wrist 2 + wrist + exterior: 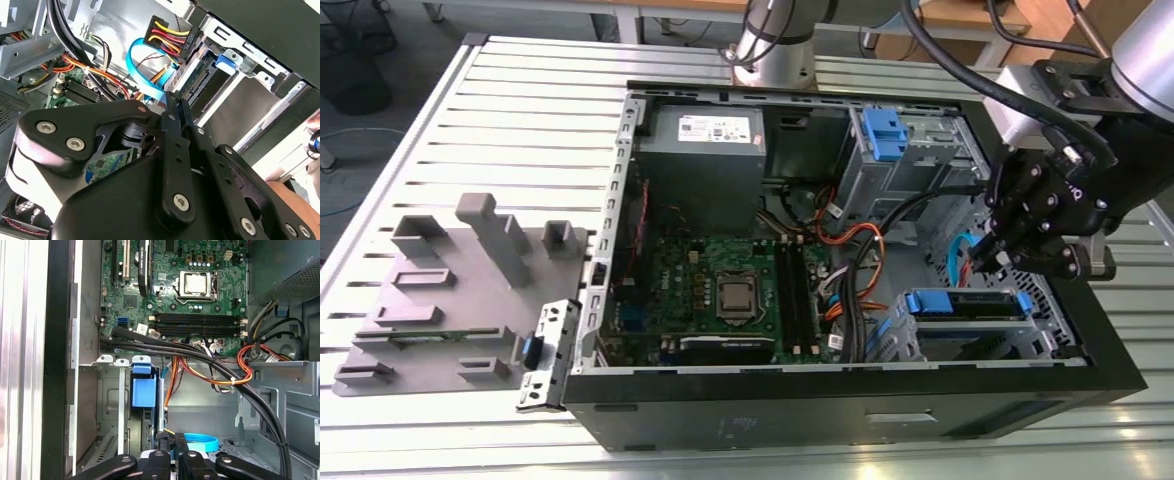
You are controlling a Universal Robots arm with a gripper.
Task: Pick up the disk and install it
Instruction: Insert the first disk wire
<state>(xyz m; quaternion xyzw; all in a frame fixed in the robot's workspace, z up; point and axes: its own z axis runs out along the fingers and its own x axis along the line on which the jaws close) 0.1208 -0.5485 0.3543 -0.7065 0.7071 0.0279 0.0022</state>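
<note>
The disk lies flat in the lower drive cage at the exterior view's right end of the open computer case, its blue handle facing the motherboard. In the first wrist view the blue handle shows in the cage slot. In the second wrist view the disk's connector edge sits in the bay beside the blue carrier tab. My gripper hovers just above the cage. Its black fingers are pressed together with nothing between them, close to the light-blue data cable and the power plug.
A grey power-supply box fills the case's far corner, with the motherboard below it. A bare blue bracket sits in the upper cage. Thick black cables cross the case. A grey fixture stands on the slatted table.
</note>
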